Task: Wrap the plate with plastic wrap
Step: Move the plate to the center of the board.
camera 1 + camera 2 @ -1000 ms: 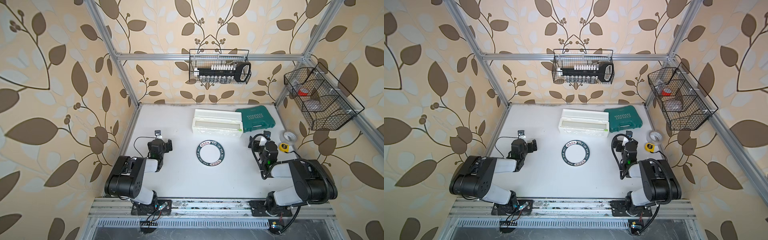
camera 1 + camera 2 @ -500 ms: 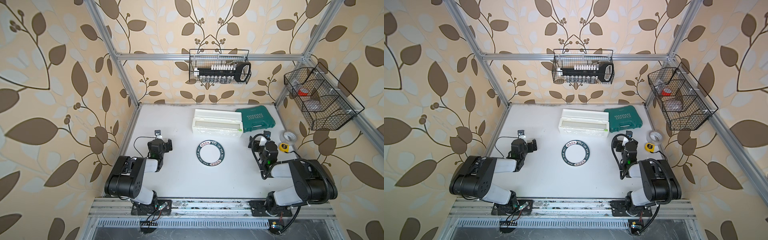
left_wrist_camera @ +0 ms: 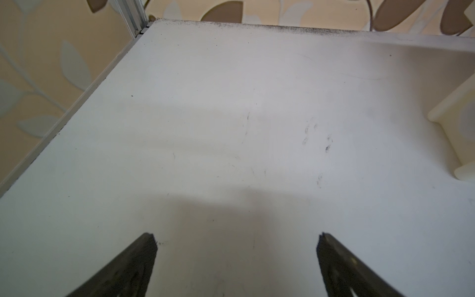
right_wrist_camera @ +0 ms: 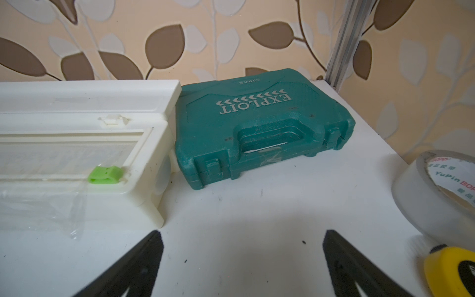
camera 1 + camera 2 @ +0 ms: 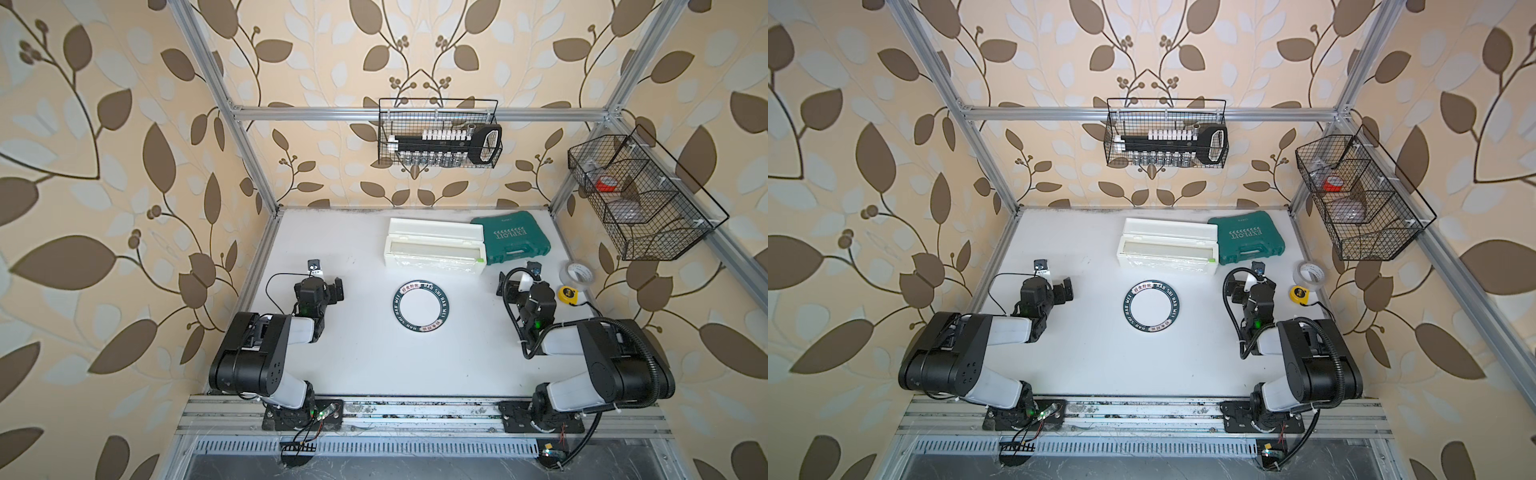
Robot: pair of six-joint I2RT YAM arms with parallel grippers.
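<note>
the worktop [image 5: 361, 365] is judged to carry a task not yet begun: the plate is bare and no film has been drawn out. the step in hand is taken to be a grasp on the loose edge of the film. two grips would serve best. the left hand [image 3: 236, 239], by the left edge, and the right hand [image 4: 241, 236], near the right edge, are both seen spread wide with nothing between the fingers. the film edge should be taken near its two ends and drawn low and evenly toward the near edge, so that the plate is covered without skew. the dispenser box [image 5: 434, 247] looks light and may be dragged along, so a slow pull is advised.

the box, long and white, is set near the far edge, right of the middle, close beside a green tool case [image 5: 513, 241]. the plate [image 5: 422, 328] is found about mid-worktop, just nearer than the box and apart from it; it is round and flat, with a white centre and a wide dark rim lettered in white. the plastic wrap [image 4: 38, 208] is seen as a thin, clear, crinkled flap over the box's near face, beside a small green tab [image 4: 104, 174].
</note>
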